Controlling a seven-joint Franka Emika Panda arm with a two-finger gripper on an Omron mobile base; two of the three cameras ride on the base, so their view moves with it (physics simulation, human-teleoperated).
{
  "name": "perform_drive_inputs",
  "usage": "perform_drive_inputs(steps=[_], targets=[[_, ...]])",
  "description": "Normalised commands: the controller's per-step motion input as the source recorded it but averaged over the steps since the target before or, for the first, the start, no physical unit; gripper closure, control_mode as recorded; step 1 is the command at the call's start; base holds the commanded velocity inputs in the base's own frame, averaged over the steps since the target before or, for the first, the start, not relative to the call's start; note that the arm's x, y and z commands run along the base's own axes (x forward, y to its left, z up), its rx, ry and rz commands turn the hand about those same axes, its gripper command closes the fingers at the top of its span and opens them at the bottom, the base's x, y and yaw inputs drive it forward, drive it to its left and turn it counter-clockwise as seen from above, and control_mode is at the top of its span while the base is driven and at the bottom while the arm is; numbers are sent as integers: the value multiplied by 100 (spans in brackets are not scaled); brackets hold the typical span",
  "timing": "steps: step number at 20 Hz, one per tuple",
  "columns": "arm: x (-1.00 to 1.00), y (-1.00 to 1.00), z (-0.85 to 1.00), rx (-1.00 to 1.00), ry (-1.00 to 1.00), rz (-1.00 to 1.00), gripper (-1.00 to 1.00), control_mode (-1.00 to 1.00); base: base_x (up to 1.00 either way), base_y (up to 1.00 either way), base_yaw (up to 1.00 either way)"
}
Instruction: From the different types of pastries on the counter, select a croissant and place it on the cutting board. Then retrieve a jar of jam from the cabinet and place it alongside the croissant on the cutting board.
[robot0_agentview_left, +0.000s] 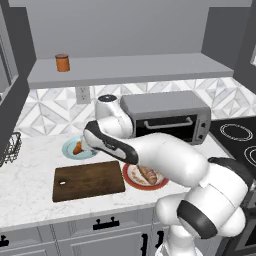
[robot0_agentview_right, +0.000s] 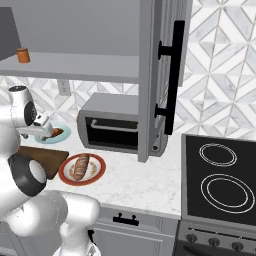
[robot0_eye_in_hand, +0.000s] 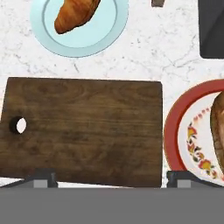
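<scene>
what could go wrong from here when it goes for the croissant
1. The croissant lies on the light blue plate, so a low grasp may strike the rim or push the plate across the counter.
2. The loaf on the red-rimmed plate is the wrong pastry and sits right beside the cutting board; the open gripper hangs above the board's edge, close to it.
3. The jar of jam stands high on the cabinet shelf, a long reach.
</scene>
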Motion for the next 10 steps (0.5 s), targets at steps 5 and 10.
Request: perform_drive_inputs(steps=[5, 10], targets=[[66, 64, -10, 0, 10, -26, -100, -100, 0, 0, 0], [57, 34, -21, 0, 2, -35, -100, -100, 0, 0, 0]])
